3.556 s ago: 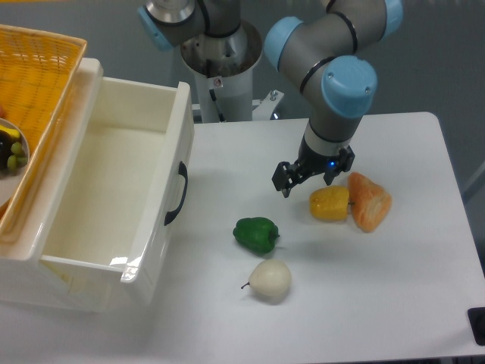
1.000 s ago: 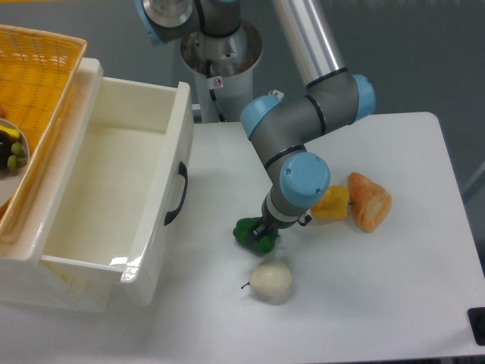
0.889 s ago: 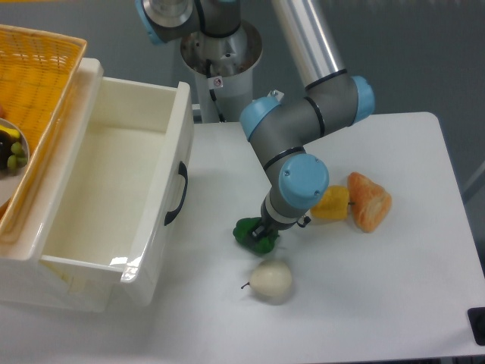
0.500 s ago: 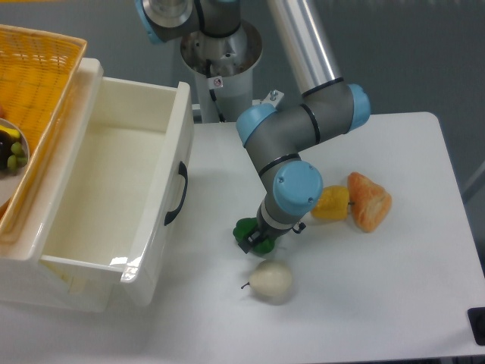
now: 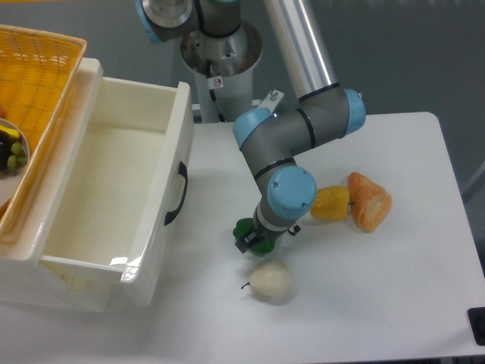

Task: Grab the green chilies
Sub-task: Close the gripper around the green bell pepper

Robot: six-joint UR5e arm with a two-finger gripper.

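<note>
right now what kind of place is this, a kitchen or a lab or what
Most likely a robotics lab or test bench, not a kitchen. A robot arm's gripper works over toy produce, the green chilies and a yellow pepper, on a bare white table beside a white plastic bin.

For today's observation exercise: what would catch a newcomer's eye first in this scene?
The grey and blue robot arm bends down at the table's middle, its gripper down over the green chilies. At left stands a big white open bin with an orange basket on it.
</note>
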